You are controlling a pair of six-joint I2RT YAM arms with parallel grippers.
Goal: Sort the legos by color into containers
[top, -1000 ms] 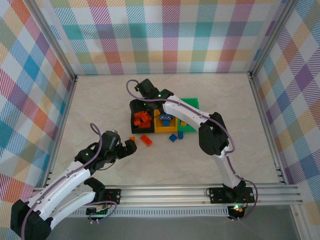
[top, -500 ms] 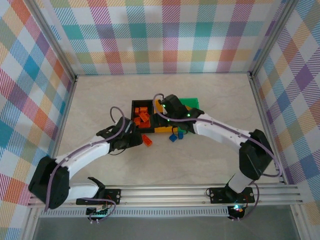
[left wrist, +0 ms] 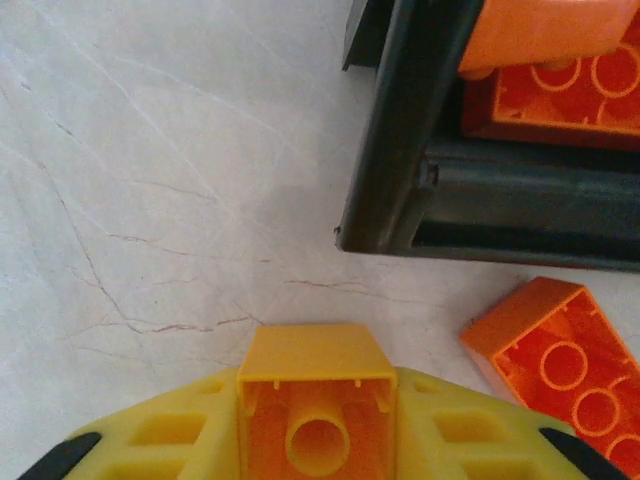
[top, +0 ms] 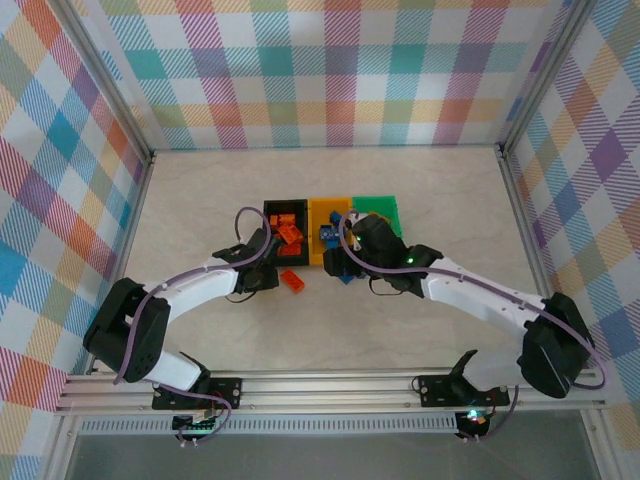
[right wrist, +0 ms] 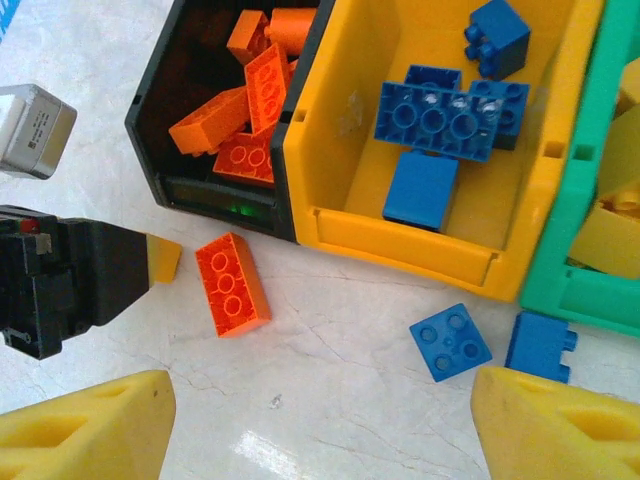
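Our left jaws clamp a yellow brick [left wrist: 315, 400] beside the black bin [left wrist: 400, 150]. Our right jaws stand apart above a loose blue brick [right wrist: 450, 342].

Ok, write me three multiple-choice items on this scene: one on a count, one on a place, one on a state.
1. Loose blue bricks on the table in the right wrist view: A one; B four; C two.
2. The loose orange brick lies: A inside a bin; B on the table before the black bin; C stacked on a blue brick.
3. The left claw grips: A a yellow brick; B a blue brick; C nothing, jaws wide.
Answers: C, two lie apart on the table; B, it lies just outside the bin's front wall; A, the brick sits clamped in it.
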